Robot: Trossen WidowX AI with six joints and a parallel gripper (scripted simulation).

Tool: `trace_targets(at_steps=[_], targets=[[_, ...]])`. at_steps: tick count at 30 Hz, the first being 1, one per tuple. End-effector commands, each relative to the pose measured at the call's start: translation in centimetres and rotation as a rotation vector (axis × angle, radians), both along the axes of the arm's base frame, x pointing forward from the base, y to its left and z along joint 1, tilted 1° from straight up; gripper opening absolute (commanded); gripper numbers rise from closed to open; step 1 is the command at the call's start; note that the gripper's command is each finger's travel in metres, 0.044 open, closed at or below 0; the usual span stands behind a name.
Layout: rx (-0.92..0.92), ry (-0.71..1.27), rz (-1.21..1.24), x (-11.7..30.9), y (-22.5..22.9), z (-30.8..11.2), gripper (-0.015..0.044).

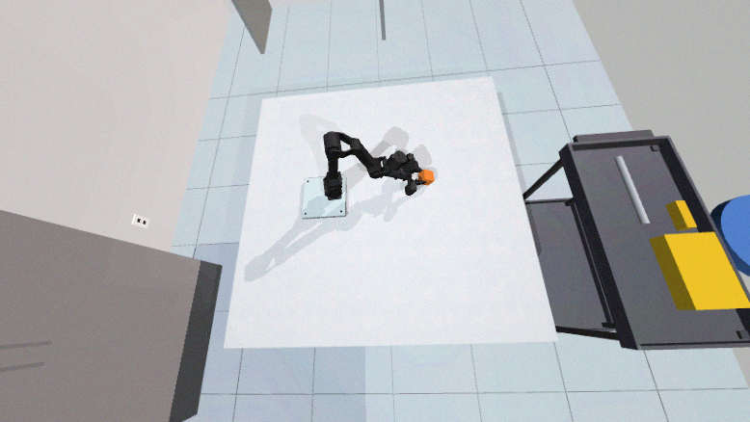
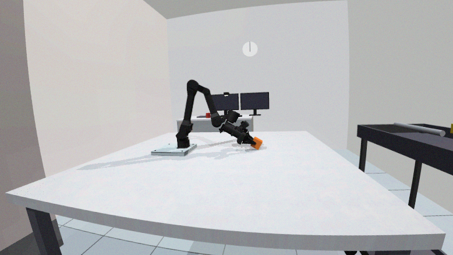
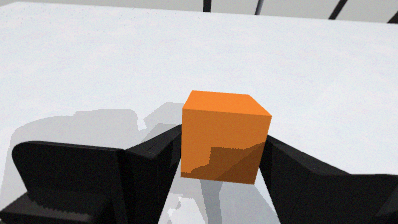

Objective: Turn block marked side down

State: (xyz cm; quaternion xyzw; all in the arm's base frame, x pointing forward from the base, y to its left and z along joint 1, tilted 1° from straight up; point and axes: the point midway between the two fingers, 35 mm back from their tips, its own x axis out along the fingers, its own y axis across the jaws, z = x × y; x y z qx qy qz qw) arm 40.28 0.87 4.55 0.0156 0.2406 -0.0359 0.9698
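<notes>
An orange block point(image 1: 427, 176) point(image 2: 257, 142) point(image 3: 222, 104) is held between the two black fingers. My gripper point(image 1: 420, 181) point(image 2: 253, 143) point(image 3: 219, 133) is shut on it, one finger against each side, and points slantwise down. The block is tilted in the exterior view, with its lower corner close to the white table point(image 1: 393, 293) point(image 2: 222, 190); whether it touches the table I cannot tell. Two plain orange faces show in the wrist view. No mark shows on any visible face, and the faces under the fingers and on the far side are hidden.
The arm's base plate point(image 1: 314, 209) point(image 2: 167, 153) is on the table, left of the block. A dark cart point(image 1: 603, 209) point(image 2: 409, 152) with yellow boxes point(image 1: 703, 272) and a grey rod point(image 1: 630, 189) point(image 2: 418, 128) stands beyond the table's right edge.
</notes>
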Motion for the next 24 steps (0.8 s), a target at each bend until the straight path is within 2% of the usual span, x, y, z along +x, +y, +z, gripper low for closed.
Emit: trace_targets(at_steps=[1,10,24], targets=[[0.001,-0.016,-0.005,0.09,-0.03,0.25,0.0000],[0.001,-0.016,-0.005,0.09,-0.03,0.25,0.0000],[0.001,-0.016,-0.005,0.09,-0.03,0.25,0.0368]])
